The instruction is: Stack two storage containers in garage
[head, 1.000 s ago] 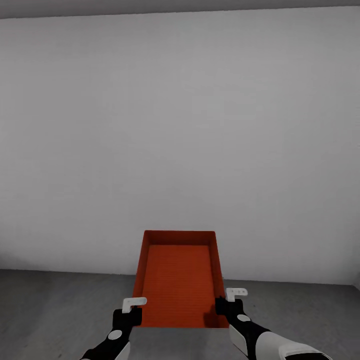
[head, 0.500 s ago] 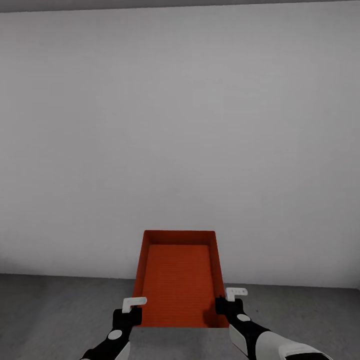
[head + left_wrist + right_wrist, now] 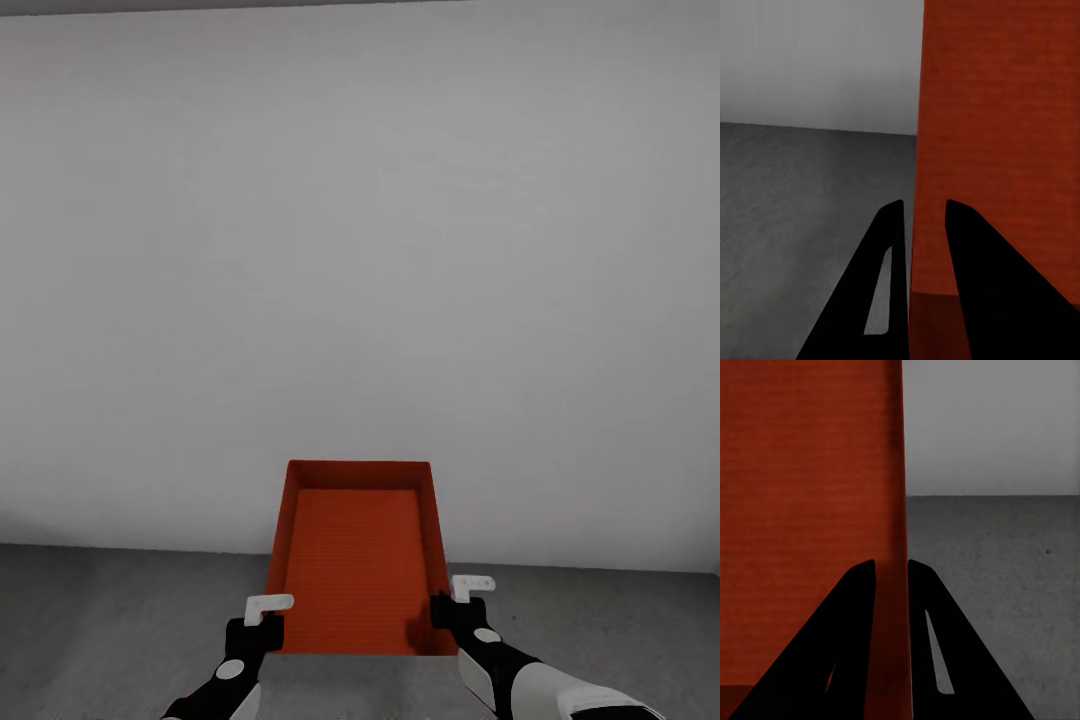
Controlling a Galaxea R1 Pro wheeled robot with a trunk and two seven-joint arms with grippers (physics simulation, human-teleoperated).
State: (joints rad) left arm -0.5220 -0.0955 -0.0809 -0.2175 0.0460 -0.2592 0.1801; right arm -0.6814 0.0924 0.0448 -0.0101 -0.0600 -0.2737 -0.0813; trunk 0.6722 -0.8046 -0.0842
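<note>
Nothing has shifted in the grip: the orange-red storage container (image 3: 355, 560) points lengthwise toward the grey wall (image 3: 360, 250), held above the concrete floor (image 3: 100, 620), left claw (image 3: 262, 612) and right claw (image 3: 455, 598) each pinching a side wall.

Orange-red rectangular open storage container (image 3: 355, 560) at lower centre, finely ribbed floor. Pale grey plain wall (image 3: 360, 250) fills the upper frame. Dark grey mottled concrete floor (image 3: 120, 620) along the bottom. Grippers: black bodies, white brackets.
</note>
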